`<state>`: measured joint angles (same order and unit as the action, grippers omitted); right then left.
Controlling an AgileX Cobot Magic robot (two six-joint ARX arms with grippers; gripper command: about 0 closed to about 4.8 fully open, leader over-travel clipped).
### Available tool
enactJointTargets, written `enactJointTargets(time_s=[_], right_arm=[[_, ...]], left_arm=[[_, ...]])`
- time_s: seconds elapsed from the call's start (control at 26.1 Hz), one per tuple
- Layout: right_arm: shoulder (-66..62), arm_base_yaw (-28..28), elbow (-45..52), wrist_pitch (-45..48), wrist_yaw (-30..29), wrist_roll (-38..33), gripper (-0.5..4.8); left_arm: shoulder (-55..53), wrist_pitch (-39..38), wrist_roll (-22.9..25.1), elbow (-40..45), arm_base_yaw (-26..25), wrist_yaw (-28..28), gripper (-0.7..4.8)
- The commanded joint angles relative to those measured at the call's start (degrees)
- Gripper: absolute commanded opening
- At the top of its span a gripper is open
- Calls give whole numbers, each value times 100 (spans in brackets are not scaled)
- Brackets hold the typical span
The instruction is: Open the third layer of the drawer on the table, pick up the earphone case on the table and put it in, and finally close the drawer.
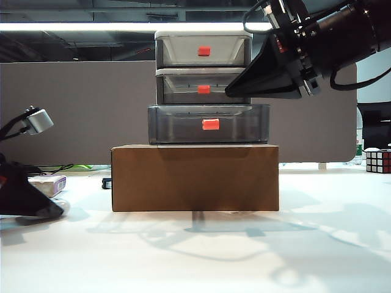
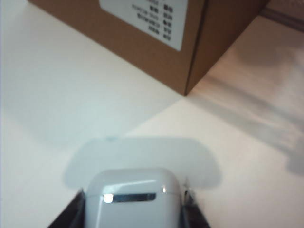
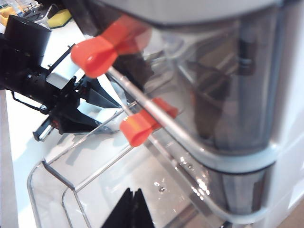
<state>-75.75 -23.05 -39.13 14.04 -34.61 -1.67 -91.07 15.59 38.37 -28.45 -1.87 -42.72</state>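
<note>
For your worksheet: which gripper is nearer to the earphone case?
Left. The left gripper has its fingers on either side of the earphone case on the table. The right gripper is up at the drawer, above the pulled-out third layer.

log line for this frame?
third layer: pulled out | earphone case: between left gripper fingers, on table | right gripper: shut, beside drawer

White table (image 1: 201, 256) has a brown cardboard box (image 1: 195, 178) sitting dead center, a Rubik's cube (image 1: 378, 161) out at 3 o'clock, and a greyish block with a purple edge (image 1: 47, 184) at 9 o'clock.
</note>
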Motion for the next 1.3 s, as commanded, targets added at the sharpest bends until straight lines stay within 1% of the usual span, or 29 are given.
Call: enactJointTargets(time_s=[0.04,0.08,0.12,0.15,0.19,0.23,0.27,0.31,0.35,0.38,0.42,0.46,0.5,0.54,0.58,0.65,0.77,0.88,0.96,1.04,1.07,1.27,1.3], right_arm=[[26,-4,-28,50,-157,17,-2],[26,-4,-28,50,-157,17,-2],[26,-4,-28,52,-157,17,-2],[26,-4,-28,50,-157,17,-2],[28,-4,-28,50,-160,17,-2],[35,-4,-28,42,-160,17,-2],[42,-4,-28,37,-160,17,-2],[42,-4,-28,37,-162,15,-2],[61,-4,-28,20,-164,17,-2],[68,-4,-28,17,-181,15,-1],[83,-4,-28,-13,-205,17,-2],[103,-4,-31,-42,-214,17,-2],[114,-4,-31,-50,-269,17,-2],[118,-4,-31,-55,-284,15,-2],[122,-4,-31,-55,-286,-2,-2],[146,-4,-31,-52,-286,-4,-2],[332,2,-28,-61,-210,2,-2],[584,7,-31,-103,-81,26,-2],[811,11,-28,-144,55,35,-2],[1019,11,-31,-179,131,50,-2],[1123,11,-31,-181,149,66,-2],[1209,13,-31,-229,146,63,-2],[1209,13,-31,-275,146,66,-2]], left_arm=[[664,-160,-354,20,50,85,13],[848,-177,-407,20,79,87,13],[1325,-225,-476,22,223,68,13],[1469,-243,-479,22,291,59,13],[1917,-286,-476,22,562,68,14],[2090,-313,-476,20,693,70,16],[2406,-306,-479,17,1032,74,18],[2531,-313,-481,7,1185,98,17],[2778,-308,-612,-33,1547,201,17],[2850,-308,-708,-72,1725,229,17],[2942,-306,-868,-195,2127,319,17],[2946,-313,-887,-308,2387,407,17],[2916,-308,-883,-514,2804,734,17],[2837,-308,-883,-675,3106,1001,17],[2653,-310,-883,-876,3364,1104,17],[2415,-310,-885,-1064,3512,1104,17],[1694,-313,-885,-1493,3788,1123,17],[1298,-313,-892,-1609,3853,1213,17],[1134,-323,-1088,-1609,3851,1239,30],[1113,-350,-1141,-1609,3851,1303,151],[1113,-326,-1141,-1622,3851,1305,235],[1115,-310,-1152,-1626,3851,1311,247],[1123,-308,-1252,-1631,3851,1303,247]])
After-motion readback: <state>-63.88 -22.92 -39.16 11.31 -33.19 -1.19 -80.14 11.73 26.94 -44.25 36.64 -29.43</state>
